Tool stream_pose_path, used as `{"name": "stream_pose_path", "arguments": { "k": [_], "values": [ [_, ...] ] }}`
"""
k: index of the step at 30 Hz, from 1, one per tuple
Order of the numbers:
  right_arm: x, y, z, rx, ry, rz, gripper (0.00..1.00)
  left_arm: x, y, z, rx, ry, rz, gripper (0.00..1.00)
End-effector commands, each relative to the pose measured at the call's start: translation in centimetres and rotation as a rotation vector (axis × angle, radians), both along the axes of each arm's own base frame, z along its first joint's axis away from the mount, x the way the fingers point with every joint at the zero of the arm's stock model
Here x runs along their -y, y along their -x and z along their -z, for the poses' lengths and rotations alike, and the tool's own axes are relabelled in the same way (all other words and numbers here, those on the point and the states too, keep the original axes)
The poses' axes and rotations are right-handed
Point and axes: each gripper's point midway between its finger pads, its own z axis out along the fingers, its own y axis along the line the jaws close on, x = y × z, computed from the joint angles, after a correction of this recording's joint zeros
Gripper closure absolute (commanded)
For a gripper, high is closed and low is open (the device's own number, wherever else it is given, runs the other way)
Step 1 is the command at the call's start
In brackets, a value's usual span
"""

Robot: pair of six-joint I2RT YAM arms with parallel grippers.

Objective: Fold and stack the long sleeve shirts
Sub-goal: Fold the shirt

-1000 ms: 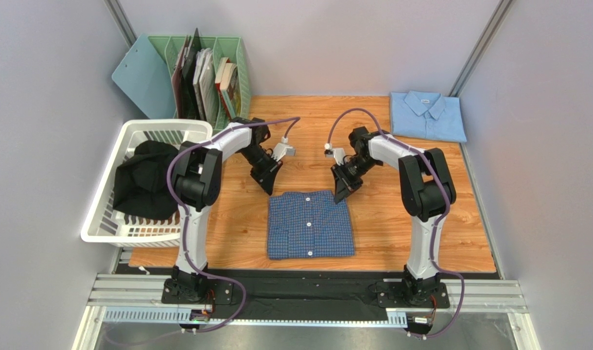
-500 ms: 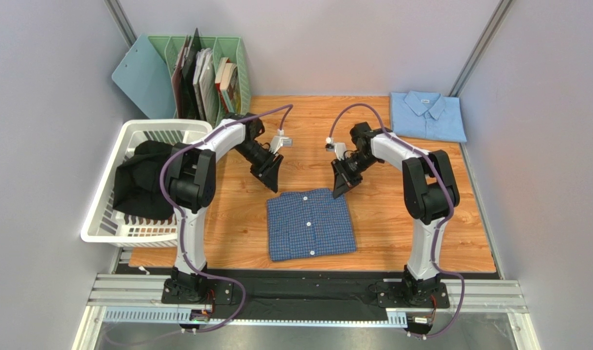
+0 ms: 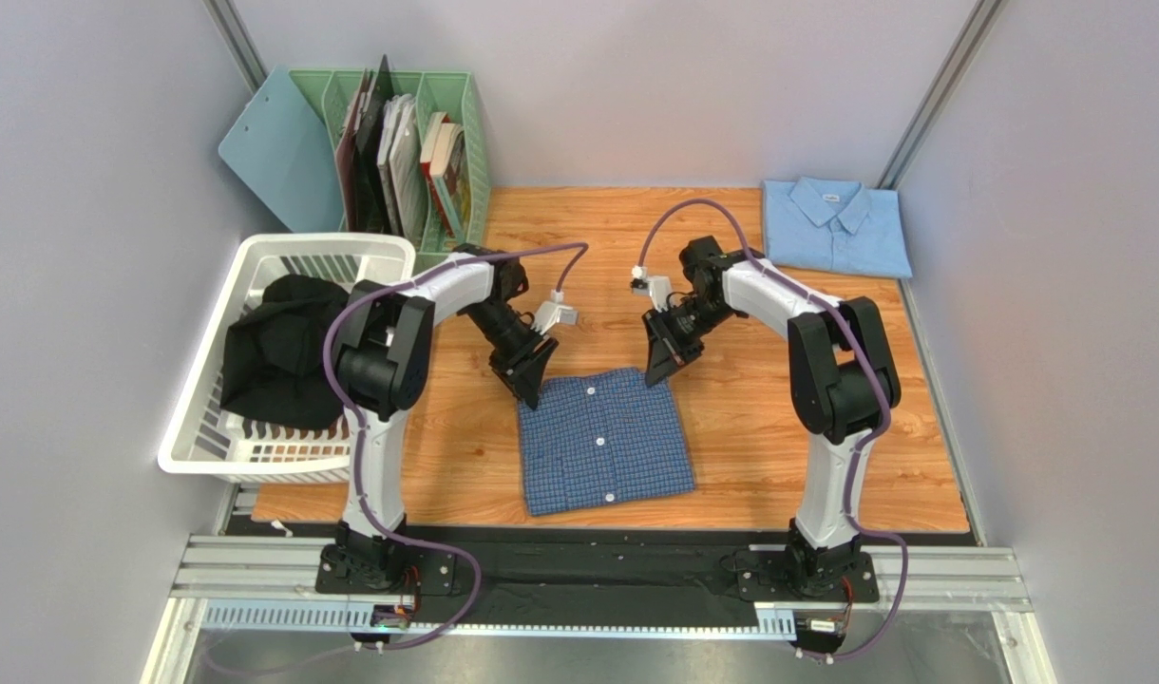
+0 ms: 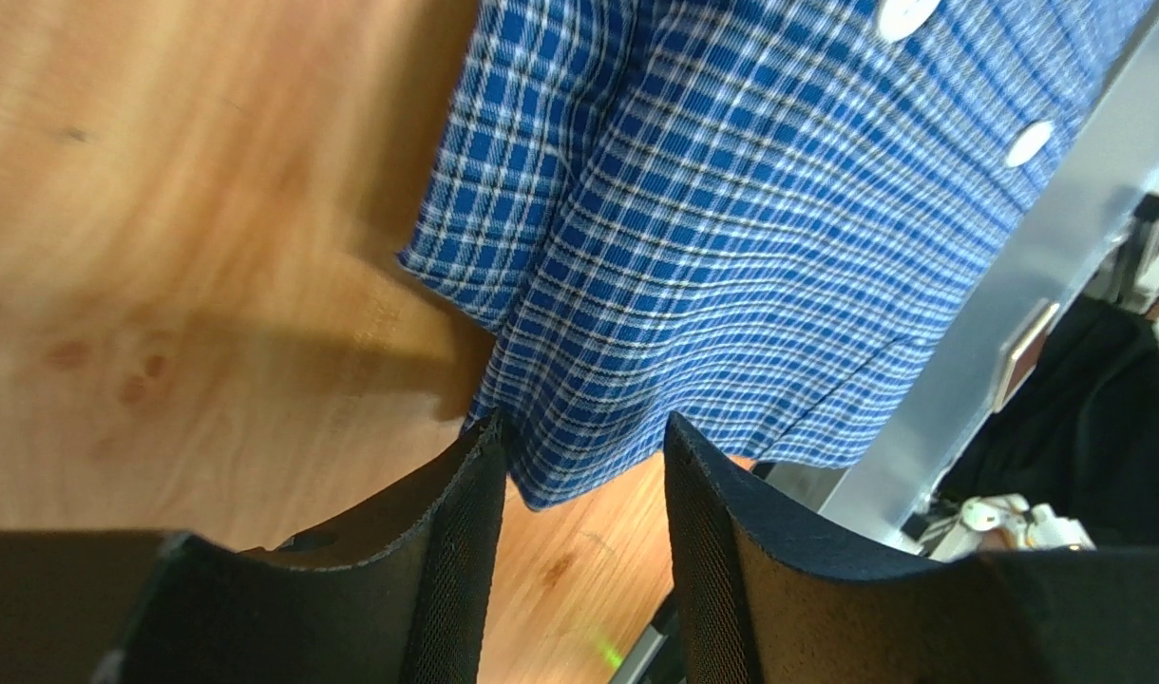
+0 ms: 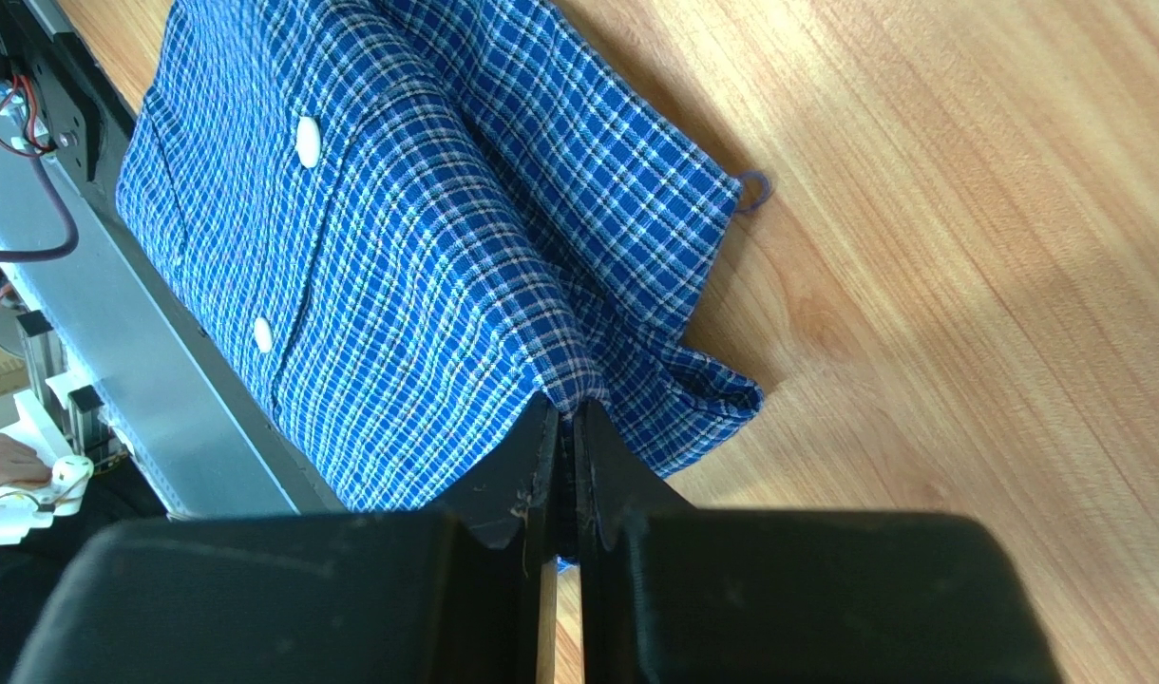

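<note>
The mid-blue checked shirt (image 3: 604, 439) lies folded in a rectangle on the wooden table, buttons up, slightly skewed. My left gripper (image 3: 523, 382) is open at its far left corner; the shirt's edge (image 4: 600, 428) sits between the fingers, not pinched. My right gripper (image 3: 657, 368) is shut on the shirt's far right corner (image 5: 643, 356), with fabric bunched at the fingertips. The plain pale sky-blue shirt (image 3: 835, 225) lies folded, collar up, at the table's far right corner.
A white laundry basket (image 3: 217, 428) with dark clothes (image 3: 286, 349) stands at the left. A green file rack (image 3: 400, 143) with books and a clipboard stands at the back left. The table's metal front rail (image 5: 157, 371) runs just in front of the shirt.
The left gripper came toward the arm bases to the checked shirt's far left corner. The shirt slid slightly toward the front and skewed. The left gripper was shut on the shirt and now stands open.
</note>
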Motion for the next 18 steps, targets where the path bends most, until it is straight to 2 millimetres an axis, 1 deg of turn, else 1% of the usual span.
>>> {"name": "stream_pose_path", "arguments": {
  "k": [1,3,4,6,7,8,10,11,13,14,16,17,18],
  "values": [
    [-0.4,-0.5,-1.5,0.048,-0.031,0.0,0.95,-0.6,0.1,-1.2,0.078,-0.025,0.012,0.55],
    [-0.5,-0.5,-1.4,0.045,-0.027,0.002,0.95,-0.7,0.1,-1.4,0.087,-0.023,0.018,0.7],
    [-0.4,-0.6,-1.3,0.045,-0.022,0.003,0.95,-0.6,-0.1,-1.6,0.096,-0.016,0.023,0.87],
    [-0.3,-0.4,-1.3,0.045,-0.017,0.004,0.98,-0.3,-1.0,-2.6,0.131,-0.002,0.014,1.0],
    [-0.2,-0.4,-1.4,0.046,-0.014,0.006,0.99,-0.3,-1.3,-2.9,0.14,-0.003,0.01,1.0],
    [-0.1,-0.2,-1.8,0.048,-0.017,0.007,1.0,-0.4,-2.2,-3.6,0.178,-0.009,0.011,1.0],
    [-0.1,-0.3,-2.0,0.056,-0.018,0.009,1.0,-1.0,-3.4,-3.8,0.214,-0.032,-0.005,1.0],
    [-0.1,-0.5,-2.0,0.064,-0.018,0.014,1.0,-1.4,-4.1,-3.5,0.226,-0.054,-0.014,1.0],
    [-0.3,-1.4,-1.7,0.076,-0.012,0.028,1.0,-2.1,-4.9,-2.5,0.224,-0.095,-0.021,1.0],
    [-0.3,-1.7,-1.4,0.078,-0.004,0.034,1.0,-2.6,-5.3,-1.3,0.208,-0.132,-0.016,1.0],
    [-0.3,-3.2,-0.4,0.099,0.022,0.051,1.0,-3.1,-5.9,-0.3,0.21,-0.167,-0.027,1.0],
    [-0.2,-3.8,0.1,0.107,0.036,0.066,1.0,-3.4,-6.7,0.5,0.219,-0.197,-0.031,1.0],
    [-0.2,-4.5,1.0,0.107,0.05,0.078,1.0,-3.3,-7.3,0.5,0.23,-0.204,-0.04,1.0]
  ]
}}
